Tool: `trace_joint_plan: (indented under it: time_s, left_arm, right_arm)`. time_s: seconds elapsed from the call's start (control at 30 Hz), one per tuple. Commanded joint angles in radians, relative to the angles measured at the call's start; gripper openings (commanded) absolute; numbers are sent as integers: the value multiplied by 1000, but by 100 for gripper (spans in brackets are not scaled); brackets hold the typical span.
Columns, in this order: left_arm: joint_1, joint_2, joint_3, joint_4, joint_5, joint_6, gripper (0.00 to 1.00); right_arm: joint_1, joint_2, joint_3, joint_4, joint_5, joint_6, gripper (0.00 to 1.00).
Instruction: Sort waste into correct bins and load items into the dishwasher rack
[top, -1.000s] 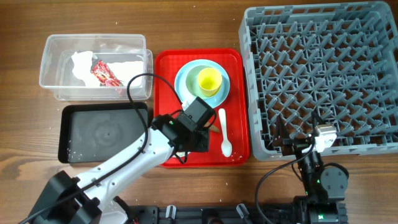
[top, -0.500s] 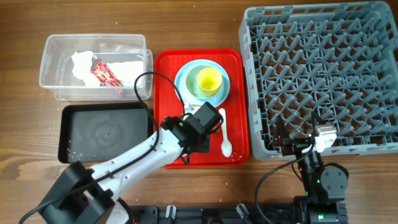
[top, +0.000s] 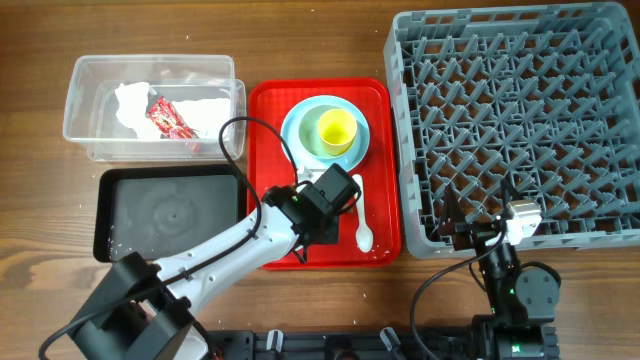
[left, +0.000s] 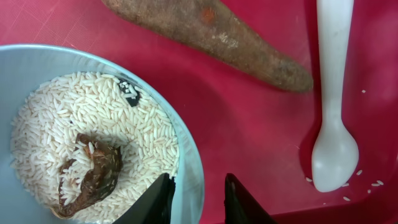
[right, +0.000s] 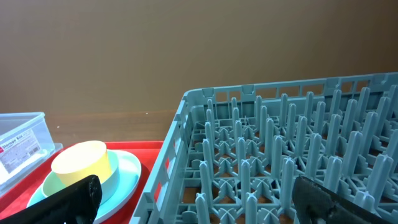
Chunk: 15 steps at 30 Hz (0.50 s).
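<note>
In the left wrist view a light-blue bowl (left: 186, 143) holds white rice (left: 74, 118) and a brown food lump (left: 93, 174). My left gripper (left: 199, 202) straddles its right rim, one finger inside and one outside, with a gap showing at the outer finger. A brown stick (left: 211, 34) and the white spoon (left: 333, 124) lie on the red tray (left: 249, 118). From overhead, the left gripper (top: 325, 215) covers that bowl. The yellow cup (top: 335, 130) stands in a green bowl on the blue plate (top: 300, 130). My right gripper (top: 480, 225) hangs open at the grey rack's (top: 520, 120) front edge.
The clear tub (top: 85, 110) at the back left holds white tissue (top: 130, 100) and a red wrapper (top: 168, 118). The black tray (top: 170, 212) lies in front of it, with a few crumbs. The spoon (top: 362, 215) lies just right of the left gripper.
The left arm has come down a little over the red tray, towards the bowl. The right arm has not moved.
</note>
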<state>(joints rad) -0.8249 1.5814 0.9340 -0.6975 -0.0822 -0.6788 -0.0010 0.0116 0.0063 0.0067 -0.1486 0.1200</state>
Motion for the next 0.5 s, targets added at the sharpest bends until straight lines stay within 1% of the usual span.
trace_joint_plan:
  time_s: [0.0,0.47]
  left_arm:
    - [-4,10,-13,3,-19,-23,27]
    - [-5,11,-14,3,-19,-34,24]
  right_arm:
    - [-3,-8,-1,3,3,13,100]
    - [-3,-8,-1,3,3,13,100]
